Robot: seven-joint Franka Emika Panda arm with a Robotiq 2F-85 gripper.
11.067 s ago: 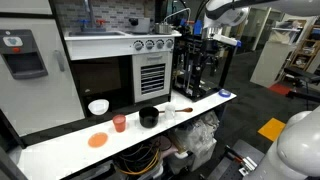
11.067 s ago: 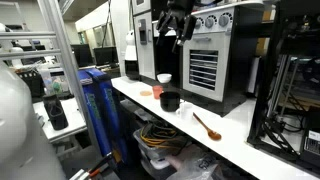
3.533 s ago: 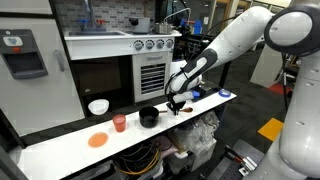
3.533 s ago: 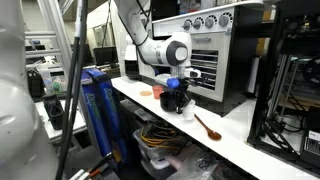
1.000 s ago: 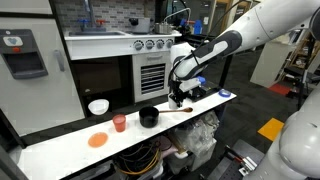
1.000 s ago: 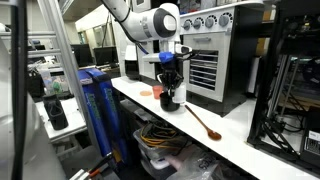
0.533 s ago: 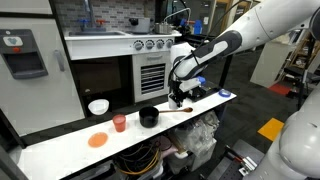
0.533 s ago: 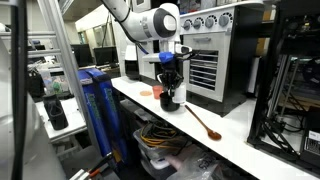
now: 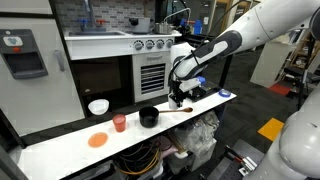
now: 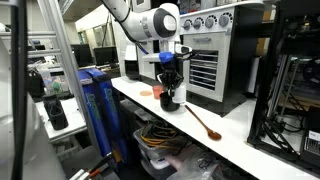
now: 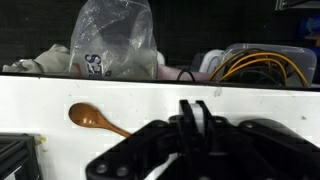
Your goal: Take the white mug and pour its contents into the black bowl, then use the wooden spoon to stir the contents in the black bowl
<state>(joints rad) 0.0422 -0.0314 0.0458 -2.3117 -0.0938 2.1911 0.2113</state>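
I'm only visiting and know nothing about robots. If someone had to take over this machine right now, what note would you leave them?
Gripper: shut, hanging low over the counter between the black bowl and the wooden spoon. Part of the mug shows at its fingers in the wrist view.
White mug: held in the gripper, next to the black bowl.
Spoon: lying flat on the counter, not picked up.
Done: I cannot tell whether the pour has happened.
Left: check the pour, then pick up the spoon and stir in the black bowl.
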